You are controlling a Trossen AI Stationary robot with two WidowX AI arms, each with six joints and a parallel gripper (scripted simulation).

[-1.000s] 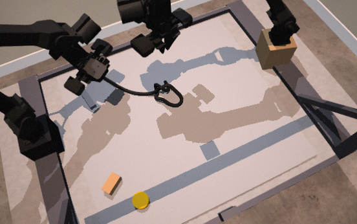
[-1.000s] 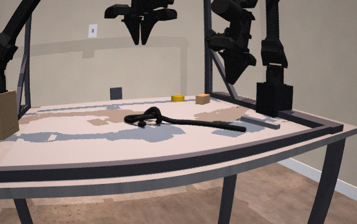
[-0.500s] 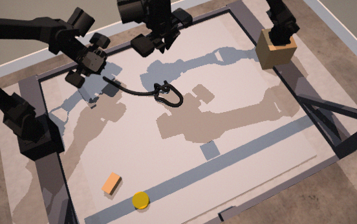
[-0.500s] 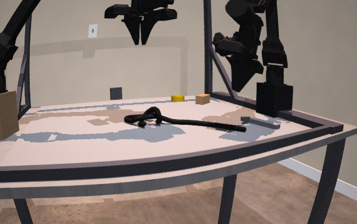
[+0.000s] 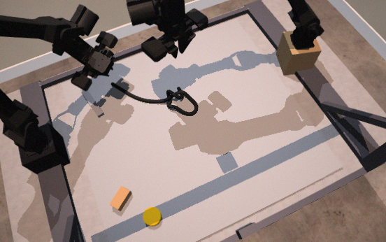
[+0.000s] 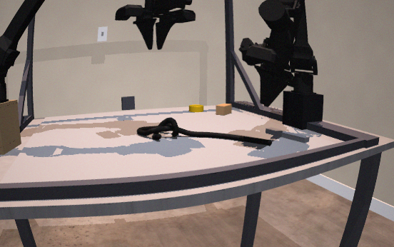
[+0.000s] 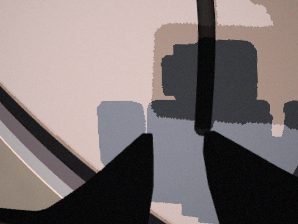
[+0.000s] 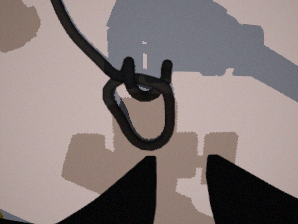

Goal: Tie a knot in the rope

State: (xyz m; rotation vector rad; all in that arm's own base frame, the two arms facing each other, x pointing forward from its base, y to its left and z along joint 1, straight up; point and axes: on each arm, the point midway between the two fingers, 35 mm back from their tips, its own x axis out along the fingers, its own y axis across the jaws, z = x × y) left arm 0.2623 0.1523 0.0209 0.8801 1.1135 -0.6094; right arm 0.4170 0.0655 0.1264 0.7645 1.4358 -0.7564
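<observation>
i have the black rope point(image 5: 148, 101) point(image 6: 221, 135) point(image 7: 205, 75) point(image 8: 170, 117) lying on the pale table top point(image 5: 157, 171) point(image 6: 89, 171), a loop and crossed coils at one end, the other trailing off in a gentle curve. the loop is open, so i don't see a tight knot. my left gripper point(image 5: 101, 64) point(image 6: 269, 103) point(image 7: 178, 142) hangs above the trailing end, its fingers slightly spread with nothing between them. my right gripper point(image 5: 178, 53) point(image 6: 155, 48) point(image 8: 181, 165) hovers well above the table, fingers also parted a little, pinching nothing. an orange block point(image 5: 120, 198) point(image 6: 223, 109) sits near a yellow disc point(image 5: 152, 216) point(image 6: 196, 108).

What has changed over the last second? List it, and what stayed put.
The left gripper moved off the rope's near end, toward its own base and the table edge at the top of the top view. Nothing was visibly grasped or released. The rope, right gripper and orange block stayed put.
</observation>
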